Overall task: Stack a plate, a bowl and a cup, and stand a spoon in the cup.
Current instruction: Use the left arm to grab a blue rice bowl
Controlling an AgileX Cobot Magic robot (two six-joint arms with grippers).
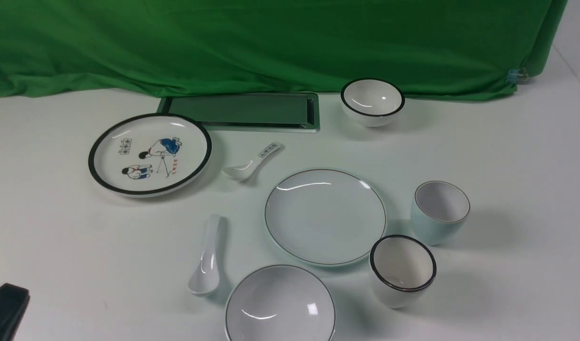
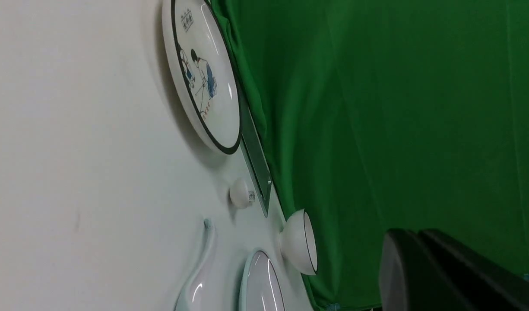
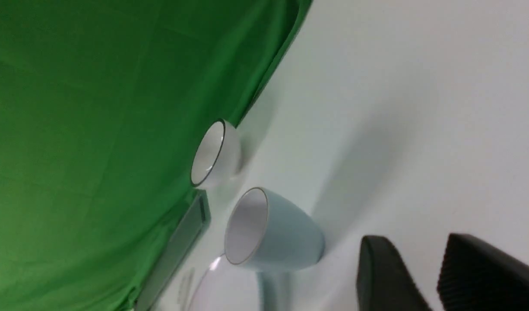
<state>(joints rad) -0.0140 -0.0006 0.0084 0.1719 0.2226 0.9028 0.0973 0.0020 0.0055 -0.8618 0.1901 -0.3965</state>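
The plain plate (image 1: 325,217) lies in the middle of the table. The shallow bowl (image 1: 280,305) sits in front of it, at the near edge. The pale blue cup (image 1: 440,212) stands upright to the plate's right. The plain white spoon (image 1: 205,258) lies left of the bowl, apart from it. My left gripper (image 1: 5,308) is at the near left corner, far from all of them; in the left wrist view it (image 2: 409,235) is shut and empty. My right gripper (image 3: 413,250) is open and empty, a short way from the cup (image 3: 273,231); it does not show in the front view.
A black-rimmed cup (image 1: 402,270) stands close to the plate and the pale blue cup. A cartoon plate (image 1: 150,154) and a labelled spoon (image 1: 252,162) lie at the back left. A small black-rimmed bowl (image 1: 372,102) and a metal recess (image 1: 242,111) sit by the green cloth (image 1: 271,42).
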